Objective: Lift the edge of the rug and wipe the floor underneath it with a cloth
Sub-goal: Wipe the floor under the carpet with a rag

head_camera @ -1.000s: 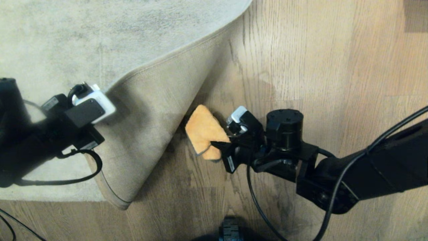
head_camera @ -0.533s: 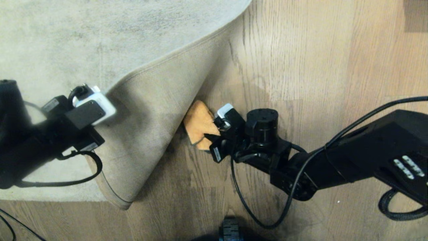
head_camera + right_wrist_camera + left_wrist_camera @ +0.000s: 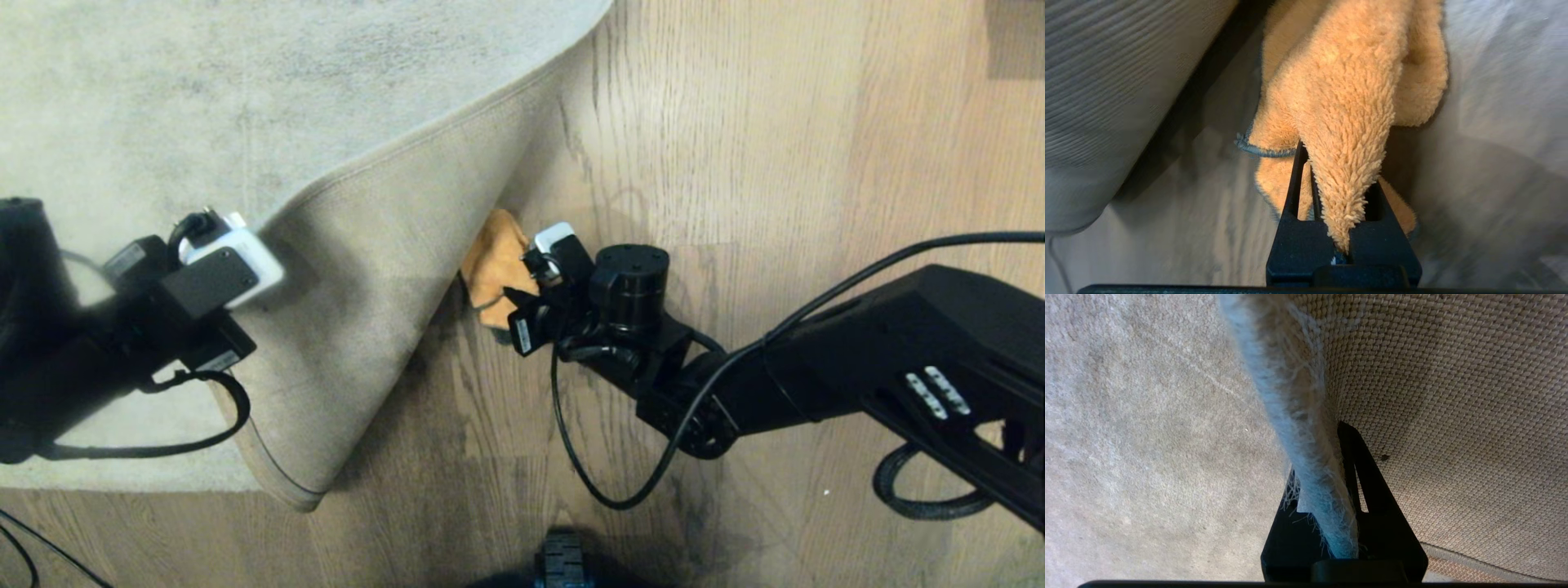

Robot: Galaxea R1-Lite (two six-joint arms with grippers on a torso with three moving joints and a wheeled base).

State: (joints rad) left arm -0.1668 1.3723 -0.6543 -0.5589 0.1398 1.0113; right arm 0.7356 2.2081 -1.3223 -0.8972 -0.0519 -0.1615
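The left gripper (image 3: 1331,506) is clamped on the floppy rug edge (image 3: 367,269), folded back at nine o'clock, while the right gripper (image 3: 1343,212) pinches the soft, light cloth (image 3: 498,261) by a bunched fold on the floor (image 3: 735,163) beside it

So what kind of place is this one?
Most likely a room in a home: a large pale rug with woven backing lies on wood-grain plank floor. Nothing else in view narrows it further.

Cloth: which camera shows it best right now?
Right wrist view: the cloth fills it, pinched in the right hand. Head view shows only an orange patch beside the lifted rug edge. Left wrist view shows none.
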